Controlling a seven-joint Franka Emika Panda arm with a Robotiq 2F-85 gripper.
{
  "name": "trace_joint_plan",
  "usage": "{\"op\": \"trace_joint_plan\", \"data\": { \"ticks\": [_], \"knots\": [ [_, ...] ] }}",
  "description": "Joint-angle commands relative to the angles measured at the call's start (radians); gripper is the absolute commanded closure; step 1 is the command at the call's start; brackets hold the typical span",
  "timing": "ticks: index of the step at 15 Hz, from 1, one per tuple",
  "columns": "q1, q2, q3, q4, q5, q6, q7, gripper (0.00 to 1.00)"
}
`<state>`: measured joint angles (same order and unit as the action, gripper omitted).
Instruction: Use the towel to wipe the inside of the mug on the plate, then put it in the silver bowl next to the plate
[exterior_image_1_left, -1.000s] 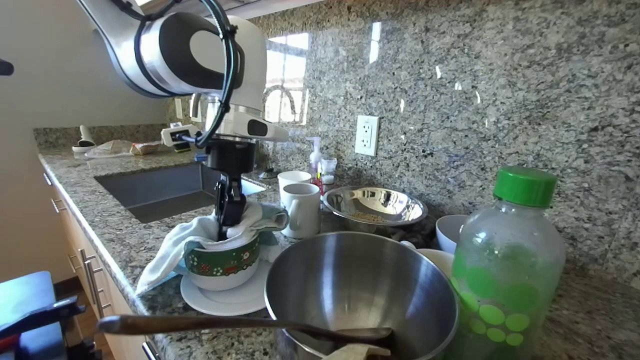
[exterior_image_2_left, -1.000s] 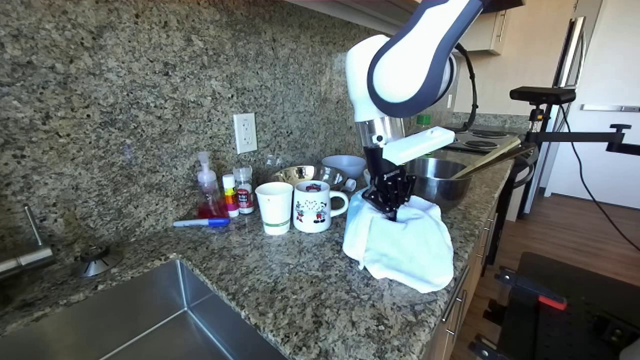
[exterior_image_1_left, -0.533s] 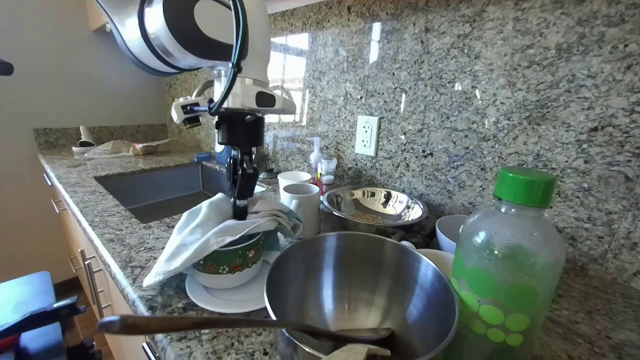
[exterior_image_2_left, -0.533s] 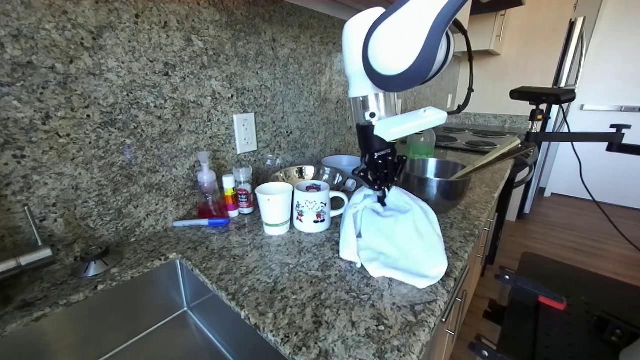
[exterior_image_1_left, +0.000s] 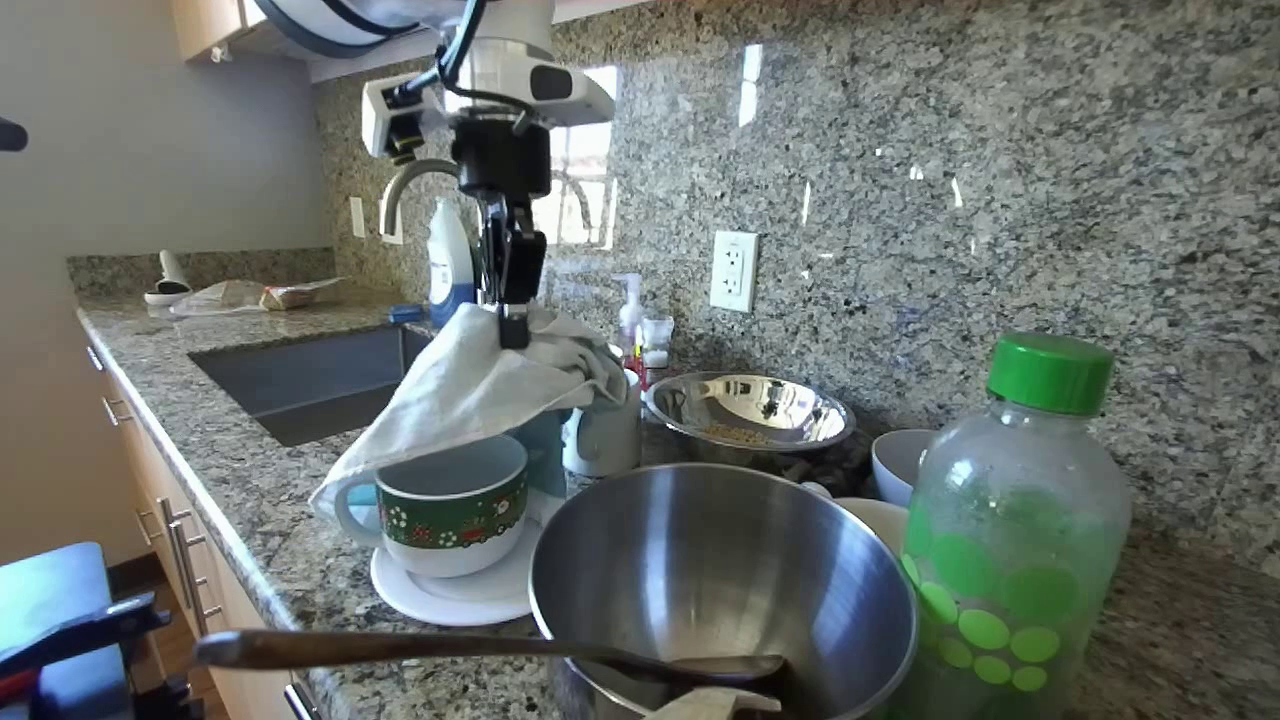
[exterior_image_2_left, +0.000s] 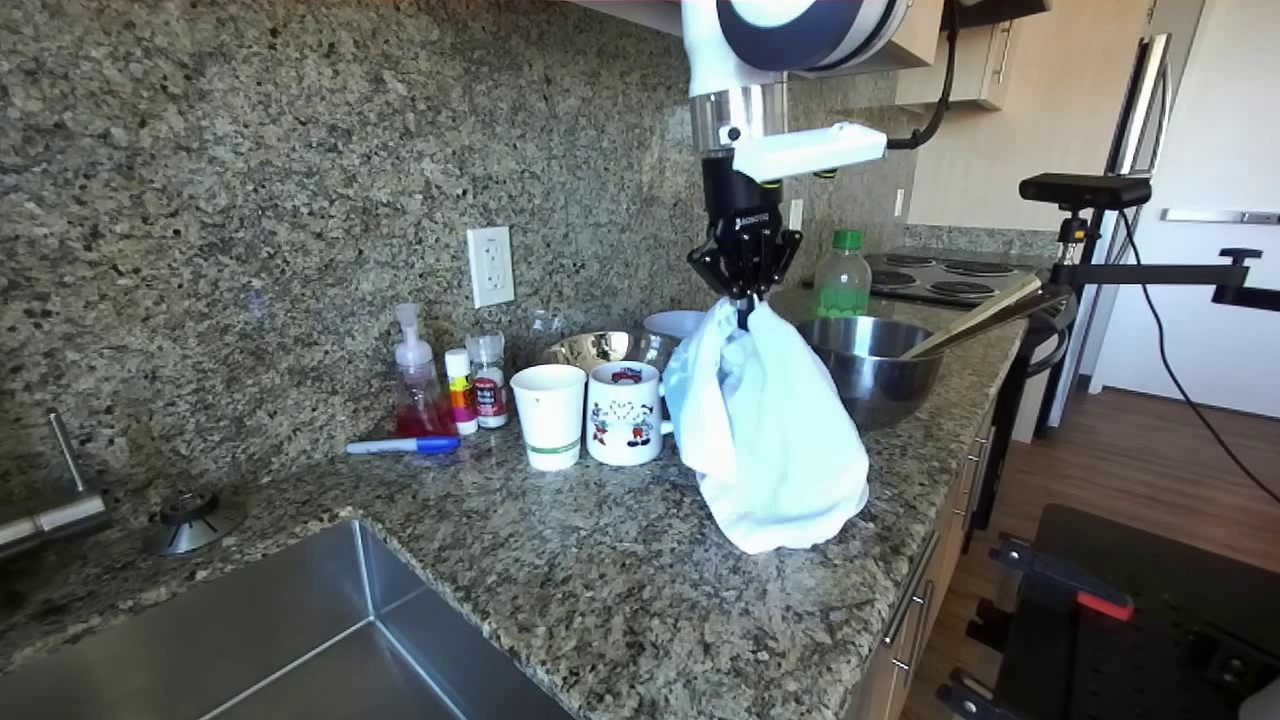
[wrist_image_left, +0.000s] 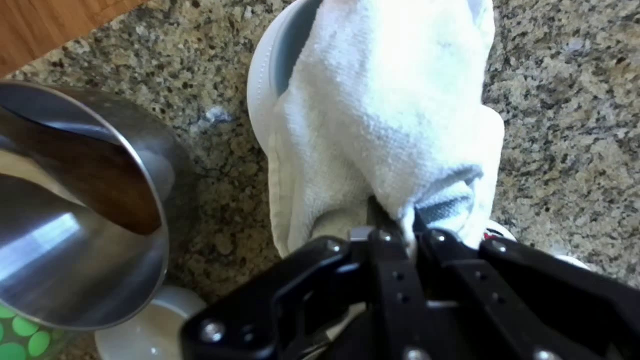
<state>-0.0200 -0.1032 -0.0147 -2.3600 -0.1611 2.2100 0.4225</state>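
1. My black 2-finger gripper (exterior_image_2_left: 743, 312) is clenched on an upper fold of the large, soft white-to-pale-blue cloth towel (exterior_image_2_left: 785, 440).
2. The wide, squat white ceramic mug (exterior_image_1_left: 455, 520) with the dark green patterned band stands upright on the round white plate (exterior_image_1_left: 455, 603).
3. The towel hangs above the mug and down its side facing the grey metal sink (exterior_image_2_left: 200, 610); I cannot tell whether towel and mug touch.
4. The large, deep, round brushed-steel silver bowl (exterior_image_1_left: 700, 540) stands just beside the plate, holding 1 dark brown utensil (exterior_image_1_left: 400, 648) and 1 pale utensil (exterior_image_2_left: 975, 316).
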Motion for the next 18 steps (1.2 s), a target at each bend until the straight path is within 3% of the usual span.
{"op": "trace_joint_plan", "data": {
  "ticks": [1, 10, 18],
  "knots": [
    [-0.029, -0.069, 0.004, 0.034, -0.031, -0.079, 0.067, 0.95],
    [-0.148, -0.180, -0.002, 0.061, -0.157, -0.124, 0.286, 0.95],
    [-0.240, -0.192, -0.045, 0.057, -0.206, -0.157, 0.401, 0.95]
  ]
}}
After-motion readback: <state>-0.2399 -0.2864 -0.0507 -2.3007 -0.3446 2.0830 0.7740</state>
